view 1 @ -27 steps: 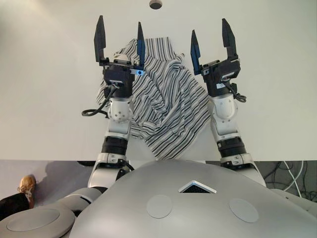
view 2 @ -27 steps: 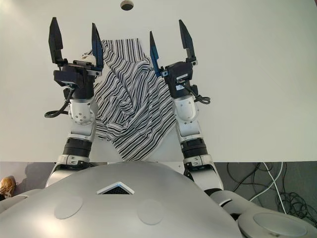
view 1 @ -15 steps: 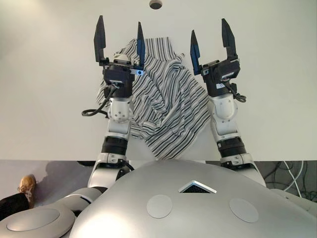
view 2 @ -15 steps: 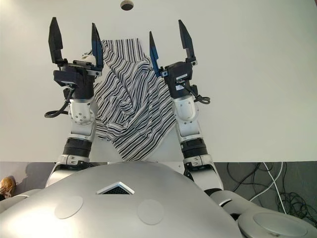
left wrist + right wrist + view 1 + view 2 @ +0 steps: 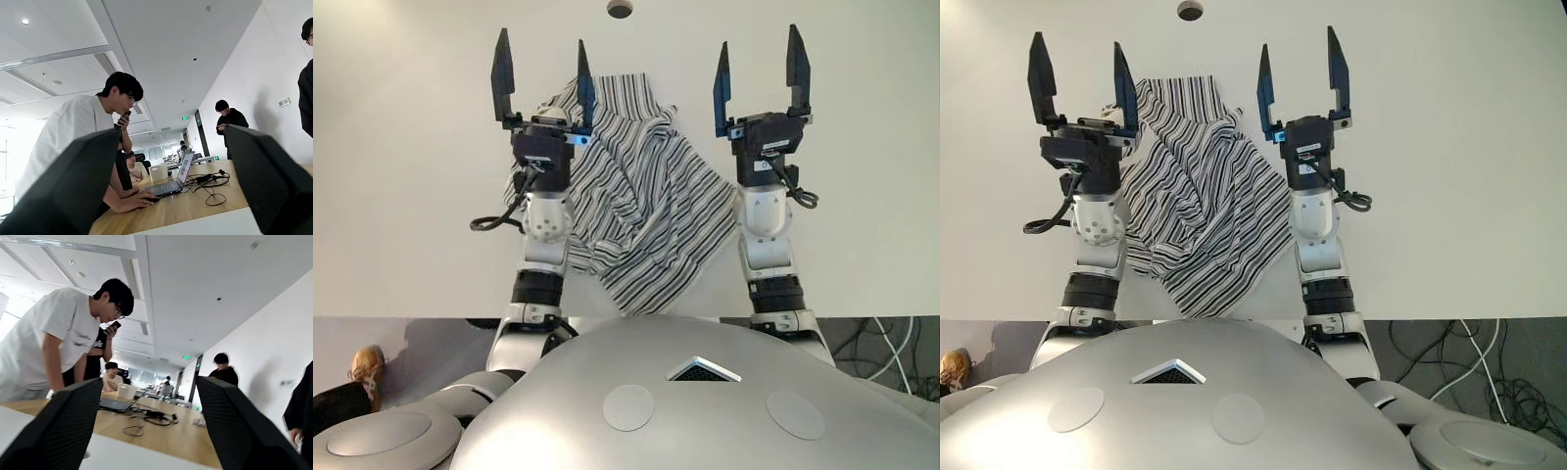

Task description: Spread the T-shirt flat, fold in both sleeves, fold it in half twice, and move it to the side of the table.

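— What takes up most of the view?

— The white table [image 5: 401, 196], broad and pale, running from its near edge right out to the far side.

— And where is the T-shirt?

— The T-shirt [image 5: 646, 211] (black-and-white stripes) lies on the table around its middle, between the two arms. It is rumpled, not flat. Folds run slantwise across it, a bunched part sits at the far end, and a pointed corner comes close to the table's near edge.

— How do the arms stand to it?

— The left forearm [image 5: 544, 220] lies over the shirt's left margin and hides a bit of cloth. The right forearm [image 5: 766, 220] is just beside the right margin; I cannot tell whether it touches.

— And the claws?

— The left claw [image 5: 541, 41] is spread wide with nothing between its fingers, and its inner finger shows in front of the shirt's far left part. The right claw [image 5: 758, 39] is likewise spread wide and empty, showing against bare table just right of the shirt's far end. In the left wrist view the dark fingers [image 5: 63, 191] stand well apart, with the room behind seen between them, and the right wrist view shows the same.

— Anything smaller?

— A tangle of cables [image 5: 1474, 367] on the floor off the table's near right corner, and a small round grey disc [image 5: 620, 8] set in the table at its far side, beyond the shirt
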Controlling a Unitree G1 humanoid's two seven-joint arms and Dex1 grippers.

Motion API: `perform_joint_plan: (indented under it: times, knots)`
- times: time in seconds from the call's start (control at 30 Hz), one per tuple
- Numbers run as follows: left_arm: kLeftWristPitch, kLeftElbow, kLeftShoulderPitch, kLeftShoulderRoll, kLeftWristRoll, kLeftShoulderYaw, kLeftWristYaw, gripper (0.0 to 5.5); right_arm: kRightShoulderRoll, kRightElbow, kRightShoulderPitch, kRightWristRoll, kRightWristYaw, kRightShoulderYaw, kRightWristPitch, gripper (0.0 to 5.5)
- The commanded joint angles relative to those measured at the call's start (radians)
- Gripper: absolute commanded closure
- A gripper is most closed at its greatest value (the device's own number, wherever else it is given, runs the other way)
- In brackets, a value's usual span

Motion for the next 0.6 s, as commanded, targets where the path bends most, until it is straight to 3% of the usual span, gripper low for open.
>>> perform_joint_plan:
  times: [0.03, 0.27, 0.6]
  knots:
    - [-0.005, 0.000, 0.009, 0.016, -0.023, 0.015, -0.002, 1.56, -0.031, -0.008, 0.004, 0.069, 0.056, 0.020, 0.010, 1.97]
    - [0.035, -0.024, 0.023, 0.006, -0.026, 0.011, -0.008, 1.56, -0.034, -0.010, 0.009, 0.181, 0.136, 0.051, 0.046, 1.97]
    - [0.046, -0.041, 0.042, 0.018, -0.042, 0.001, -0.035, 1.56, -0.026, 0.016, 0.014, 0.173, 0.148, 0.067, 0.041, 1.97]
